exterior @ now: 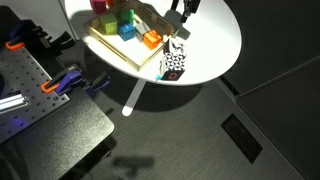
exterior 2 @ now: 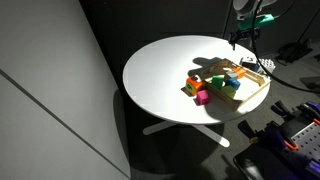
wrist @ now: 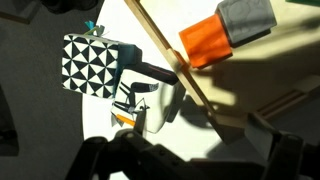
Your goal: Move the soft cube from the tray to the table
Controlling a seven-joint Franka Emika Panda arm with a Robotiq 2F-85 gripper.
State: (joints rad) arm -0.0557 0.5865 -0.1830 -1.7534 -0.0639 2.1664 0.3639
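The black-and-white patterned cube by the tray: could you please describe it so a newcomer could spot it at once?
On the round white table lies a shallow pale wooden tray of coloured blocks. Just outside its corner, on the bare tabletop near the table's edge, sits the small black-and-white patterned cube. Unlike the plain orange block beside it, its faces carry bold black-and-white triangles.

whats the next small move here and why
Probably just back the gripper up and away: the soft cube already sits on the table, outside the tray and close to the edge, so nudging it risks a fall.
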